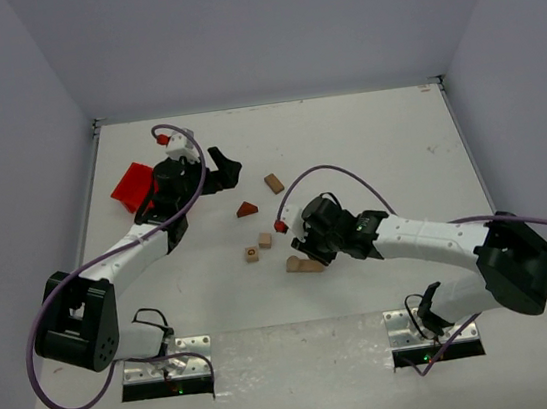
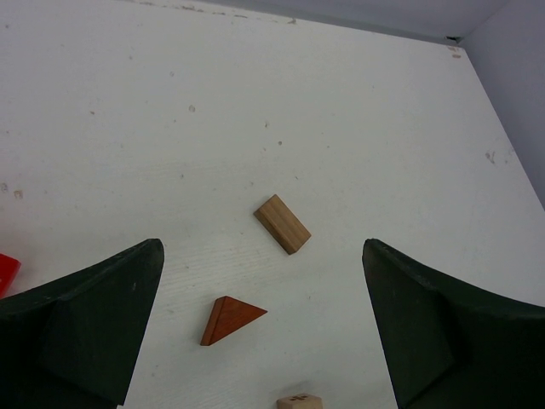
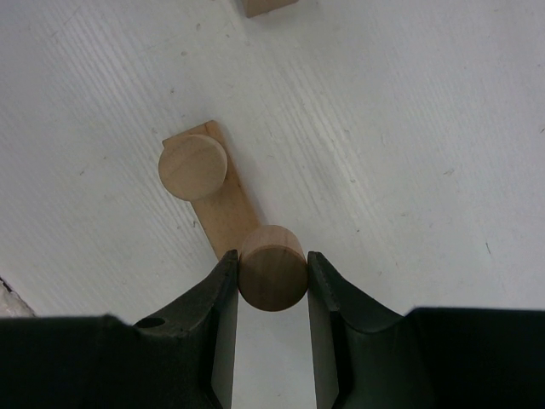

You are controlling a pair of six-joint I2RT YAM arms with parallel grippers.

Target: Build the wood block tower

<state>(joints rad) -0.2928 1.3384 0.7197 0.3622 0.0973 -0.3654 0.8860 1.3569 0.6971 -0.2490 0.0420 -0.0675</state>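
Observation:
A pale tan plank (image 3: 223,209) lies flat on the table, with a short wooden cylinder (image 3: 193,167) standing on its far end. My right gripper (image 3: 272,258) is shut on a second wooden cylinder (image 3: 272,279) at the plank's near end. From above, the right gripper (image 1: 300,251) hides only the plank's near end. My left gripper (image 2: 262,256) is open and empty above a tan rectangular block (image 2: 283,223) and the reddish-brown triangular piece (image 2: 230,319). Two light cubes (image 1: 252,254) (image 1: 265,239) lie between the arms.
A bright red bin (image 1: 133,186) sits at the left, beside the left arm, and its corner shows in the left wrist view (image 2: 7,273). Grey walls close off the table's back and sides. The right arm's purple cable (image 1: 334,169) loops over the middle.

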